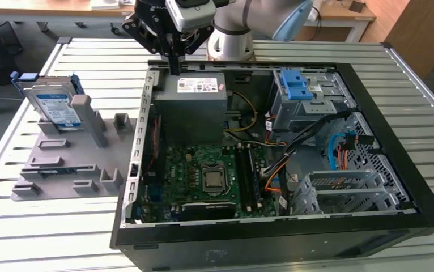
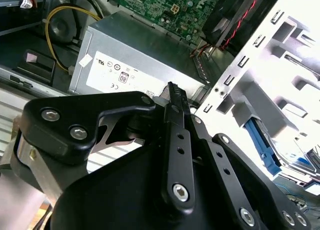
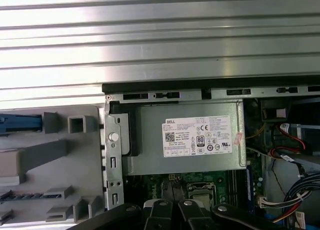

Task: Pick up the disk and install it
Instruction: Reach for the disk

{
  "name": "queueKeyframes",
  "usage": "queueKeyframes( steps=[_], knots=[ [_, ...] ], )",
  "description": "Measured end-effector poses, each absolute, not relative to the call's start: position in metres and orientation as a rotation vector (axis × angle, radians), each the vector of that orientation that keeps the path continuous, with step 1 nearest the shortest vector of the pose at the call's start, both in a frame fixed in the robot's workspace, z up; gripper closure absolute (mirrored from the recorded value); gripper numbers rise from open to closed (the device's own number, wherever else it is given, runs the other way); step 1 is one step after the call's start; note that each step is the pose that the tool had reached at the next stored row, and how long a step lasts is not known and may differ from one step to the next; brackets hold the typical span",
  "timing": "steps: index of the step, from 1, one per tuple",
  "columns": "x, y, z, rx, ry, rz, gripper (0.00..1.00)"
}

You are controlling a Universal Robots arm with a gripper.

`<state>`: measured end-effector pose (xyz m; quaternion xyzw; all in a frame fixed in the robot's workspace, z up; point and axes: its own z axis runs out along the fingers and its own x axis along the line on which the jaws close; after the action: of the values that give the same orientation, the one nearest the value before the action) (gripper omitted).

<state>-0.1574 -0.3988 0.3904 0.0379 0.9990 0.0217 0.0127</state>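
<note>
The disk (image 1: 56, 105), silver with a blue-and-white label and a blue carrier frame, stands upright in a grey fixture (image 1: 66, 164) on the exterior view's left, outside the computer case. Its blue frame edge (image 3: 20, 122) shows in the first wrist view, and its blue frame (image 2: 260, 145) also appears in the second wrist view. My gripper (image 1: 174, 68) hangs over the far rim of the case, just above the grey power supply (image 1: 194, 102), well apart from the disk. Its fingers (image 2: 173, 90) are pressed together, with nothing between them.
The open black computer case (image 1: 429, 187) lies flat on a slatted metal table (image 1: 20, 232). Inside are a green motherboard (image 1: 201, 175), cables, and a drive cage with a blue latch (image 1: 296, 85). The power supply (image 3: 185, 137) carries a white sticker.
</note>
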Motion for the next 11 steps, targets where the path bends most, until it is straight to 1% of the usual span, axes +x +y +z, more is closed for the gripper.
queueKeyframes(
  steps=[11],
  knots=[
    [-0.1633,-0.3987,0.3898,0.118,3.114,0.068,0.89]
  ],
)
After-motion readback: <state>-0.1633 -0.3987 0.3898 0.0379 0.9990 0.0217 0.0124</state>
